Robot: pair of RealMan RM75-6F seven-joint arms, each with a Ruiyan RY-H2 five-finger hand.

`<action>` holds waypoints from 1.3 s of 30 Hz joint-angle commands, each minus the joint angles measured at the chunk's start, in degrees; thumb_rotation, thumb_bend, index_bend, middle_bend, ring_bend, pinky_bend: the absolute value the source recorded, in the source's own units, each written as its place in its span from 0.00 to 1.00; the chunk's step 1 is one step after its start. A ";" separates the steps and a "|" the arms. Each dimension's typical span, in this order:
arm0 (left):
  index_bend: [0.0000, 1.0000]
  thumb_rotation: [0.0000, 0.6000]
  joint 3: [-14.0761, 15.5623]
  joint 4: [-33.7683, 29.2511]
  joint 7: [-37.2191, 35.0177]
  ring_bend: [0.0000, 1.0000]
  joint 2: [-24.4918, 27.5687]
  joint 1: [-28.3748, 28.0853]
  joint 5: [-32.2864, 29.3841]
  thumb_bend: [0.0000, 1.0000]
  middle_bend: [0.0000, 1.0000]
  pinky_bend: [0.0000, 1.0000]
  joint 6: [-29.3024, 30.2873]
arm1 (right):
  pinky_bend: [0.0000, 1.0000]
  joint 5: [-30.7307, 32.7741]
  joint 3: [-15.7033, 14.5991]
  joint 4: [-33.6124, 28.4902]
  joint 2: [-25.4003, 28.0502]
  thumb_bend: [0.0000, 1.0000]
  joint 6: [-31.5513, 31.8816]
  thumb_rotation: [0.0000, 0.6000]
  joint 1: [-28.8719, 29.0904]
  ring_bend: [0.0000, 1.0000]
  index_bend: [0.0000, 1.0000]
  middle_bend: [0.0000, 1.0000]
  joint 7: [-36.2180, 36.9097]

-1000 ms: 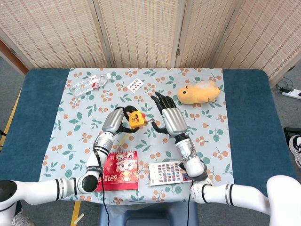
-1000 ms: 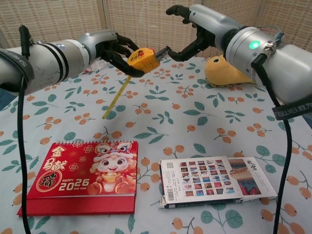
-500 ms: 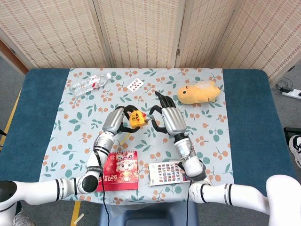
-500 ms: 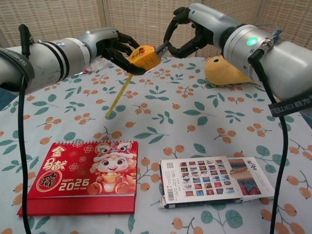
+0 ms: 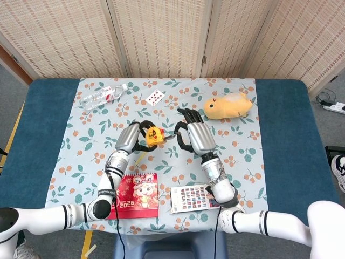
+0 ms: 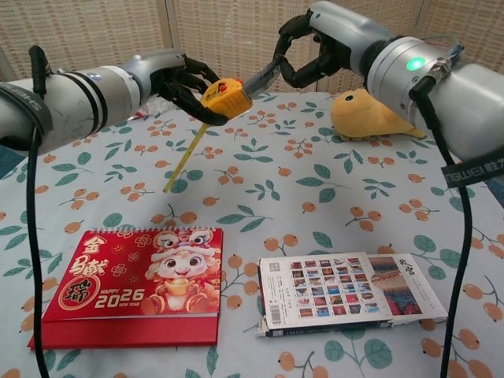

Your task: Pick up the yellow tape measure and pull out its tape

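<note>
Woven-screen backdrop, blue table (image 5: 285, 135) under a floral cloth (image 5: 237, 148). Head view: left hand (image 5: 132, 137) clenched around yellow tape measure (image 5: 153, 136), held off the cloth near centre. Right hand (image 5: 195, 135) just beside it, fingers curled, pinching the tape (image 5: 169, 136) end; short run of blade drawn out between the two hands. Thin yellow strip dangling below the case toward the cloth. Water bottle (image 5: 102, 96) lying far left, playing card (image 5: 154, 97) flat at the far edge, yellow plush toy (image 5: 228, 106) far right. Red 2026 calendar (image 5: 135, 195) near edge on the left, picture booklet (image 5: 192, 197) near edge on the right, well apart from the hands.

Chest view: left hand (image 6: 179, 77) wrapped on tape measure (image 6: 224, 98) from behind and below, case raised well above the cloth (image 6: 315, 181). Right hand (image 6: 319, 51) up and to the right of it, thumb and fingertips closed on the grey tape (image 6: 262, 76) tip, blade slanting up from the case. Yellow strip (image 6: 185, 155) hanging down-left from the case, lower end close to the cloth; touching or not, cannot tell. Plush toy (image 6: 370, 114) behind the right arm. Calendar (image 6: 138, 279) front left, booklet (image 6: 346, 291) front right, both flat on the cloth.
</note>
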 commanded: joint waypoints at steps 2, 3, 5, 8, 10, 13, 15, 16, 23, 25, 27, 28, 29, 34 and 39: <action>0.60 1.00 0.44 1.12 -0.34 0.49 0.29 0.55 -0.10 0.52 0.57 0.15 -0.61 | 0.00 -1.55 -0.40 -0.73 1.29 0.65 1.12 1.00 -1.17 0.06 0.63 0.14 1.07; 0.60 1.00 0.66 1.54 -0.37 0.49 0.40 0.75 -0.09 0.52 0.57 0.15 -0.80 | 0.00 -2.06 -0.51 -1.02 1.82 0.65 1.52 1.00 -1.57 0.06 0.63 0.15 1.29; 0.60 1.00 1.06 2.23 -0.33 0.49 0.60 1.05 -0.11 0.52 0.57 0.15 -1.13 | 0.00 -2.83 -0.69 -1.50 2.68 0.65 2.16 1.00 -2.22 0.06 0.63 0.15 1.57; 0.60 1.00 1.58 3.40 -0.45 0.49 0.94 1.59 -0.29 0.52 0.57 0.15 -1.77 | 0.00 -4.10 -1.12 -2.37 4.35 0.65 3.12 1.00 -3.35 0.06 0.63 0.15 1.79; 0.60 1.00 1.86 4.11 -0.61 0.49 1.21 1.96 -0.44 0.52 0.57 0.15 -2.30 | 0.00 -5.01 -1.46 -2.79 5.49 0.65 3.81 1.00 -4.12 0.06 0.63 0.15 1.80; 0.60 1.00 2.37 5.00 -0.66 0.49 1.61 2.41 -0.42 0.52 0.57 0.15 -3.07 | 0.00 -6.34 -1.86 -3.28 7.05 0.65 4.64 1.00 -5.17 0.06 0.63 0.15 2.17; 0.60 1.00 2.74 5.51 -0.64 0.49 1.96 2.65 -0.42 0.52 0.57 0.15 -3.79 | 0.00 -7.23 -2.06 -3.43 8.06 0.65 5.05 1.00 -5.73 0.06 0.63 0.15 2.39; 0.60 1.00 2.88 5.67 -0.70 0.49 2.13 2.79 -0.48 0.52 0.57 0.15 -4.13 | 0.00 -7.67 -2.16 -3.44 8.46 0.65 5.23 1.00 -5.97 0.06 0.63 0.15 2.53; 0.60 1.00 3.67 7.44 -1.40 0.50 3.11 3.67 -0.97 0.52 0.57 0.15 -6.52 | 0.00 -10.66 -2.58 -3.11 11.31 0.65 6.54 1.00 -8.06 0.06 0.63 0.16 5.36; 0.61 1.00 3.86 8.11 -1.73 0.50 3.25 3.89 -0.96 0.52 0.57 0.16 -7.20 | 0.00 -11.02 -2.53 -3.09 12.11 0.65 6.91 1.00 -8.74 0.06 0.63 0.16 6.21; 0.61 1.00 3.99 8.76 -2.18 0.50 3.26 4.17 -0.92 0.52 0.57 0.17 -7.61 | 0.00 -11.55 -2.57 -3.29 13.15 0.65 7.01 1.00 -9.54 0.06 0.63 0.16 7.76; 0.61 1.00 4.07 9.03 -2.33 0.50 3.25 4.28 -0.90 0.52 0.57 0.17 -7.79 | 0.00 -11.69 -2.57 -3.41 13.67 0.65 7.03 1.00 -9.94 0.06 0.63 0.16 8.52; 0.61 1.00 4.18 9.31 -2.46 0.50 3.25 4.39 -0.84 0.52 0.57 0.17 -7.97 | 0.00 -11.88 -2.60 -3.45 14.19 0.65 7.14 1.00 -10.33 0.06 0.63 0.16 9.09; 0.61 1.00 4.65 10.97 -2.95 0.50 3.08 4.83 -0.65 0.52 0.57 0.16 -8.84 | 0.00 -12.79 -2.46 -3.37 16.48 0.65 8.84 1.00 -12.45 0.06 0.63 0.17 10.90; 0.61 1.00 4.86 11.91 -3.27 0.49 3.03 5.13 -0.80 0.52 0.57 0.16 -9.61 | 0.00 -13.04 -1.94 -3.48 18.49 0.65 10.50 1.00 -14.40 0.07 0.63 0.17 12.49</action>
